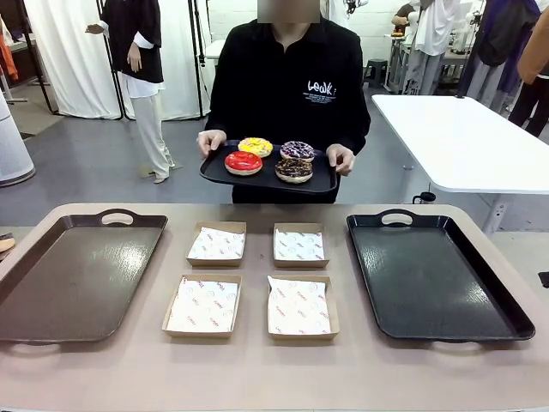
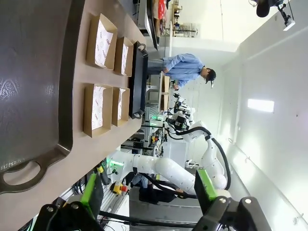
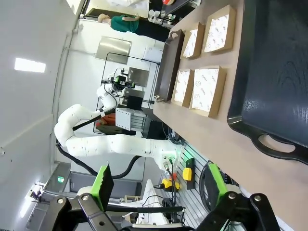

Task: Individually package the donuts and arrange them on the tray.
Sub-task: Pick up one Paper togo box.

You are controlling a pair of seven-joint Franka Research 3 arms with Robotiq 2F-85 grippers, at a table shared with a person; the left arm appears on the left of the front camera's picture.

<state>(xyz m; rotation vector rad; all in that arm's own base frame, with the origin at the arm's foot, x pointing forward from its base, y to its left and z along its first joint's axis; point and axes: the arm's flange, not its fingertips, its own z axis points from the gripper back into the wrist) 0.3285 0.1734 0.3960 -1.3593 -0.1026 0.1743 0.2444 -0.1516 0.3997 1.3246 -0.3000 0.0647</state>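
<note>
Four donuts lie on a small black tray that a person holds in both hands beyond the table's far edge: yellow with sprinkles, glossy red, purple-brown with light sprinkles and dark chocolate. My left gripper is open, well off the table's left end, with nothing between its green pads. My right gripper is open too, off the right end, also holding nothing.
Four shallow cardboard boxes lined with printed paper sit mid-table in two rows. A large brown tray lies at the left and a large black tray at the right, both bare.
</note>
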